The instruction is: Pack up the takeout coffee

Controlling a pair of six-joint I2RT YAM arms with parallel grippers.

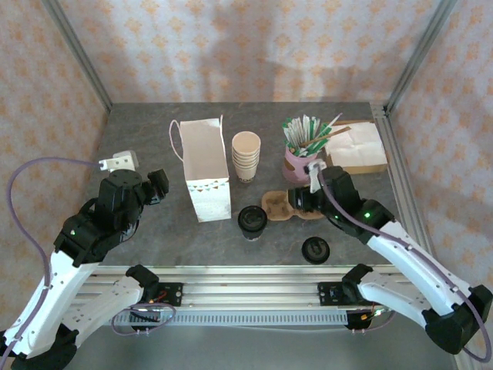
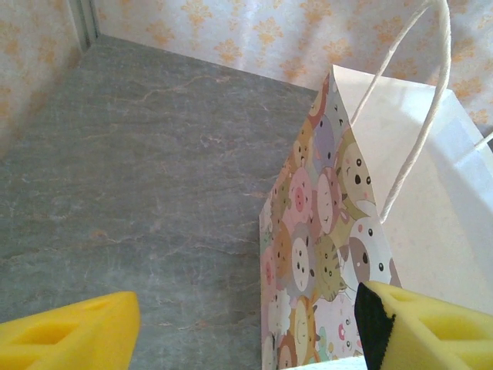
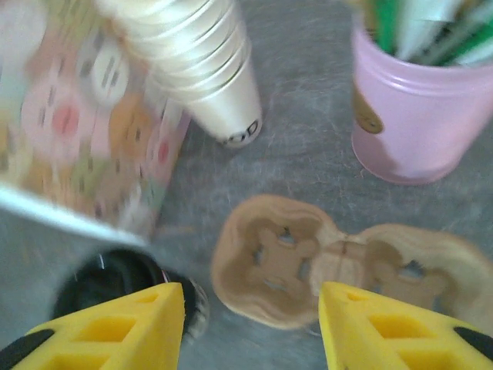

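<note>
Two grippers, both released. The right gripper (image 3: 250, 327) has its yellow fingers spread with nothing between them, poised over one brown two-well pulp cup carrier (image 3: 347, 262). The takeout coffee (image 3: 115, 285), one short dark cup with a round black plastic lid, stands just beside the finger on the bag side, at the foot of one white paper bag with a cartoon-animal side panel (image 3: 77, 131). Ahead of the fingers stand one stack of lidless tan cups (image 3: 208, 69) and one pink tub of stirrers (image 3: 420, 108). One loose black lid (image 1: 316, 249) lies behind this gripper, toward the arm bases. The left gripper (image 2: 246, 343) has its fingers wide apart and empty, with the bag's corner just ahead.
</note>
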